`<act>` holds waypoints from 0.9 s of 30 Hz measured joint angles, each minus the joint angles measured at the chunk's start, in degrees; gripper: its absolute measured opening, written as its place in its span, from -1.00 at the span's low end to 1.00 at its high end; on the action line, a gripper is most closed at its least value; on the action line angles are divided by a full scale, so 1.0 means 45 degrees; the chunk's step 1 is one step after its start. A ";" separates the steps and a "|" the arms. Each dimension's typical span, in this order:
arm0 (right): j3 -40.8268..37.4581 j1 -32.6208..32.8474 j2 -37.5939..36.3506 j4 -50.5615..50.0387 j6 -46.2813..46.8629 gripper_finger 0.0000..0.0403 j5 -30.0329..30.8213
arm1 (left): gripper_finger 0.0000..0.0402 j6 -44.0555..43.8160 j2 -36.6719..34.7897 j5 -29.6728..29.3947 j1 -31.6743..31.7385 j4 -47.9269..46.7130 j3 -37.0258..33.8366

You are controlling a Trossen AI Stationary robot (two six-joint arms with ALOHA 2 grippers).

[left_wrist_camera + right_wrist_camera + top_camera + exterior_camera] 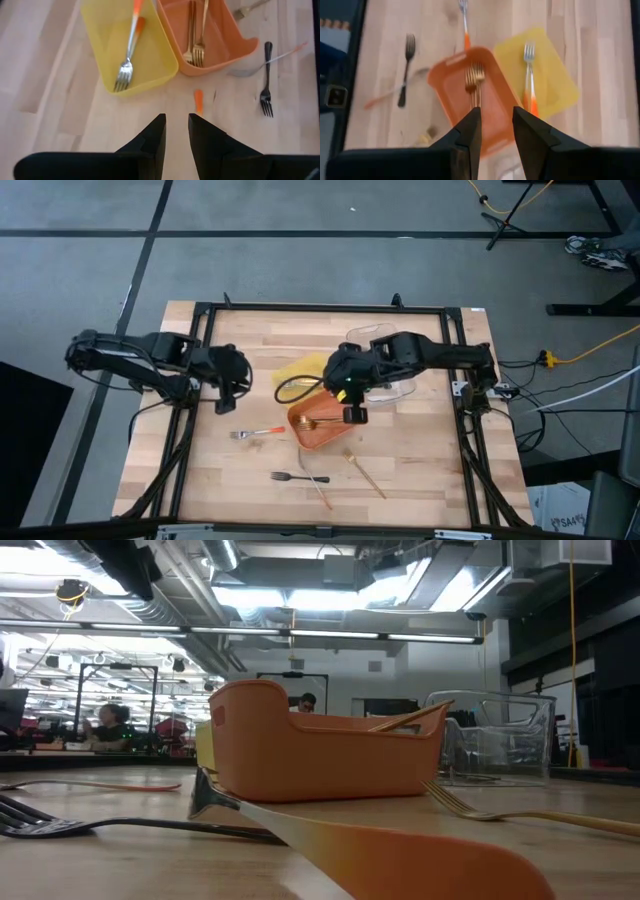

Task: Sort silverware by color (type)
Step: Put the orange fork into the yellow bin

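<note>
The right gripper (pixel 354 414) hangs over the orange plastic tray (pixel 300 420) near the middle of the wooden table (pixel 420 460), its fingers a narrow gap apart with nothing between them, and two gold forks (pixel 474 80) lie inside that tray. The left gripper (pixel 226 404) waits toward the table's left edge, fingers likewise slightly apart and empty. Two orange-handled silver forks (pixel 128 52) lie in the yellow plastic tray (pixel 100 50); another orange-handled fork (pixel 256 433), a black fork (pixel 298 477) and thin gold utensils (pixel 365 475) lie loose nearer the front edge.
</note>
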 joint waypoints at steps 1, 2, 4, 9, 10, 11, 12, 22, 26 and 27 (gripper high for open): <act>0.0000 0.0019 0.0000 -0.0238 0.0002 -0.49 0.0098 | -0.62 -0.0048 0.0157 0.0000 -0.0139 0.0011 0.0000; 0.0000 0.0101 0.0000 -0.0433 -0.0001 -0.49 0.0198 | -0.62 -0.0159 0.0302 -0.0005 -0.0279 0.0016 0.0000; 0.0000 0.0220 0.0000 -0.0960 0.0000 -0.49 0.0341 | -0.62 -0.0425 0.0632 -0.0054 -0.0534 0.0017 0.0000; 0.0000 0.0594 0.0000 -0.1881 -0.0010 -0.49 0.0673 | -0.62 -0.1082 0.1562 -0.0092 -0.1141 0.0041 0.0000; -0.0005 0.0677 0.0000 -0.1977 -0.0010 -0.49 0.0773 | -0.62 -0.1255 0.1756 -0.0094 -0.1273 0.0041 0.0000; -0.0005 0.0742 -0.0011 -0.1999 -0.0016 -0.49 0.0891 | -0.62 -0.1398 0.1961 -0.0096 -0.1407 0.0042 0.0000; -0.0010 0.0811 -0.0046 -0.1988 -0.0035 -0.48 0.0969 | -0.62 -0.1569 0.2164 -0.0097 -0.1554 0.0046 0.0000; -0.0015 0.1383 -0.0727 -0.1995 -0.0600 -0.49 0.1011 | -0.62 -0.2026 0.4216 -0.0138 -0.3014 0.0194 -0.0005; -0.0111 0.1496 -0.1017 -0.1987 -0.0638 -0.49 0.1030 | -0.62 -0.2026 0.5121 -0.0141 -0.3328 0.0291 -0.0005; -0.0233 0.1570 -0.1086 -0.1960 -0.0640 -0.48 0.1030 | -0.62 -0.2026 0.5331 -0.0144 -0.3406 0.0306 -0.0008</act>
